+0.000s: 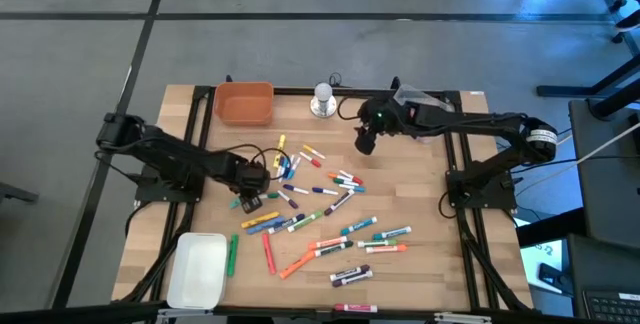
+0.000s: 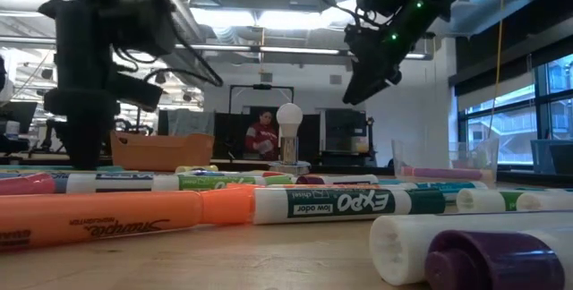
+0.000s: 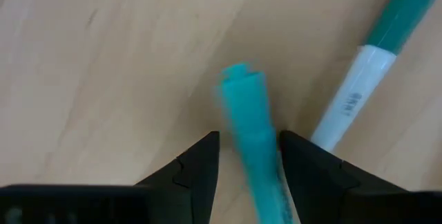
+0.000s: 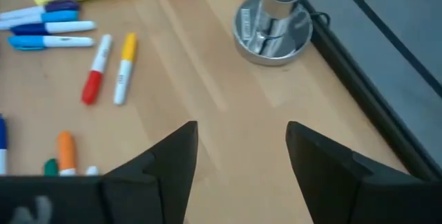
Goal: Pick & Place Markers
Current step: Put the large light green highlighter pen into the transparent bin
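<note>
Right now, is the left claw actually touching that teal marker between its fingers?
Cannot tell. The left wrist view shows the teal marker lying between the left claw's two fingers, close to both, but the marker is blurred there, so neither contact nor a gap is plain.

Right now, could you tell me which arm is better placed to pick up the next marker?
The left. Its claw already straddles a teal marker on the table, while the right claw hangs open above bare wood near the silver stand.

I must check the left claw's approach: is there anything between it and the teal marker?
Nothing visible. In the left wrist view the teal marker already lies between the left claw's open fingers, on bare wood. A second teal-and-white marker lies beside it, outside the fingers.
</note>
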Robot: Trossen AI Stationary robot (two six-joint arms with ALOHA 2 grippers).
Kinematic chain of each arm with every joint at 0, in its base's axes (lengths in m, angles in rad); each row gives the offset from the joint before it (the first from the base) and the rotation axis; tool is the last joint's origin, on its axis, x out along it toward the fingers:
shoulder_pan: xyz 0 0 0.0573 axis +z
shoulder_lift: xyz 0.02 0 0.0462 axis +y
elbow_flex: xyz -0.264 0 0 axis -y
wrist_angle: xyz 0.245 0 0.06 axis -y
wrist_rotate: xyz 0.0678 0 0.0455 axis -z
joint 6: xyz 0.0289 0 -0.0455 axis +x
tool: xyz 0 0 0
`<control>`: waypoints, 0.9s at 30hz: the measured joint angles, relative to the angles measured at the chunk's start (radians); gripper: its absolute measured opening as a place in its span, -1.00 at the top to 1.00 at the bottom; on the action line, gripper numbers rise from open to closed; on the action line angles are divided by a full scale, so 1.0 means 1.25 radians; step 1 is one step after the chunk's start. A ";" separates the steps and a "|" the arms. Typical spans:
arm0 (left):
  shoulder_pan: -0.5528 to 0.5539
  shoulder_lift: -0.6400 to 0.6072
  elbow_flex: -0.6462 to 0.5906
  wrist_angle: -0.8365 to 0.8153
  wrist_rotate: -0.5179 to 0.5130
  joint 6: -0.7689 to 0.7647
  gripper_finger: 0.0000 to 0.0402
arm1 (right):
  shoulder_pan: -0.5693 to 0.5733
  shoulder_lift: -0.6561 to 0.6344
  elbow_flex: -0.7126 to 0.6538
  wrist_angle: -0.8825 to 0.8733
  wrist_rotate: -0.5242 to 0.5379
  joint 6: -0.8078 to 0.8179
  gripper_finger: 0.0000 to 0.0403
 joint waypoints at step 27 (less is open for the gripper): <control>0.044 -0.020 -0.013 0.074 -0.225 -0.212 0.71 | 0.157 -0.027 0.010 -0.034 0.087 0.053 -0.10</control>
